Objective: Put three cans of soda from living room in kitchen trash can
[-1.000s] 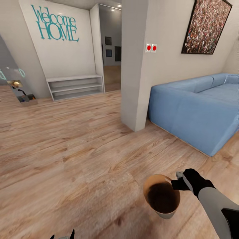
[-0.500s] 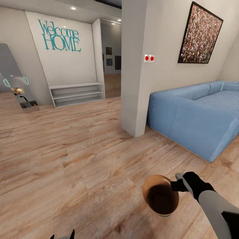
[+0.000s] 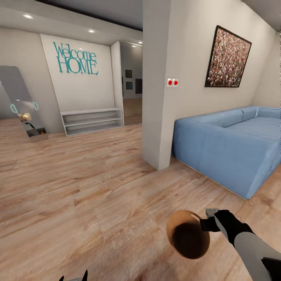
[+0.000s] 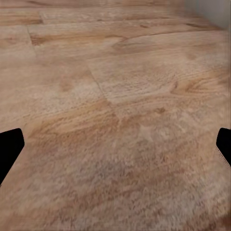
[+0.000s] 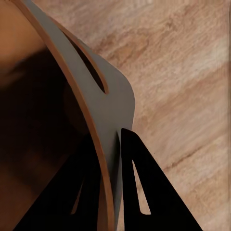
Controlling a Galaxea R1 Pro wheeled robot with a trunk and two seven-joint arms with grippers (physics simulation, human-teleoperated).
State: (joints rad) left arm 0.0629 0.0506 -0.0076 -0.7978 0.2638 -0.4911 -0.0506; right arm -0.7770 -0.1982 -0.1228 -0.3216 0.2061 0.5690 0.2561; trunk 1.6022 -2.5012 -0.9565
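Right tool (image 5: 111,159) clamped on the tash can (image 3: 188,234) rim, bin carried over the wood floor (image 3: 89,195), mouth tilted toward the head camera. Left tool (image 4: 115,147) spread wide, empty. No cans in sight; blue sofa (image 3: 230,144) lies ahead-right, on the bin-carrying arm's side.

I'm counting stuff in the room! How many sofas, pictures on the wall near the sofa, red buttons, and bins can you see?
Sofa: 1
Picture above the sofa: 1
Red buttons: 2
Bin, held by the right gripper: 1
Total: 5
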